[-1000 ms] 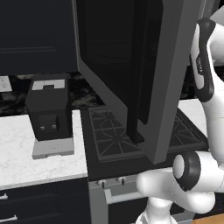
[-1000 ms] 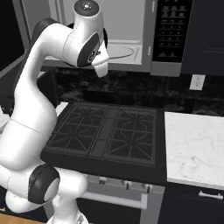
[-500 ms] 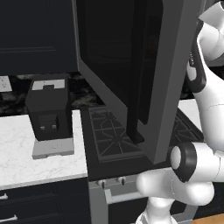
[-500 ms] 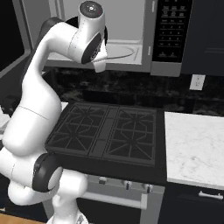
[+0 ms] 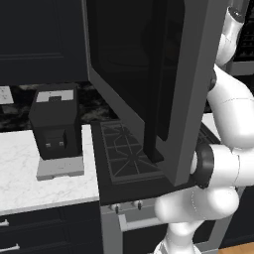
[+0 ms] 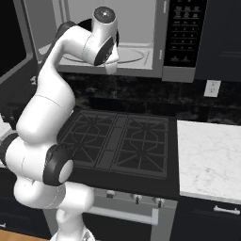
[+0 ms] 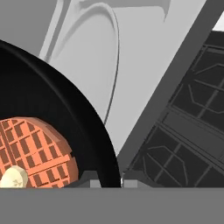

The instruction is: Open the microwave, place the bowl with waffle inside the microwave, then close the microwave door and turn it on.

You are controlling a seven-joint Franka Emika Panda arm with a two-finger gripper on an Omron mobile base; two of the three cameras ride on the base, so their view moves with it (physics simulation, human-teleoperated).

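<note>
The microwave hangs above the stove with its cavity exposed and a round glass turntable on the floor inside. The microwave door is swung wide open toward the left base camera. The bowl with waffle is a dark shallow bowl tilted across the hand view, with the orange-brown waffle and a pale slice in it. My gripper is shut on the bowl's rim, just over the cavity's light grey floor and the turntable. In the right base view my wrist reaches into the cavity and hides the hand.
Below the microwave lies a black stove with grates. A black coffee machine stands on the white marble counter to the left. More marble counter runs to the right. Dark cabinets surround the microwave.
My arm has shifted a little to the right and further toward the microwave's cavity, carrying the bowl. The door stays open.
</note>
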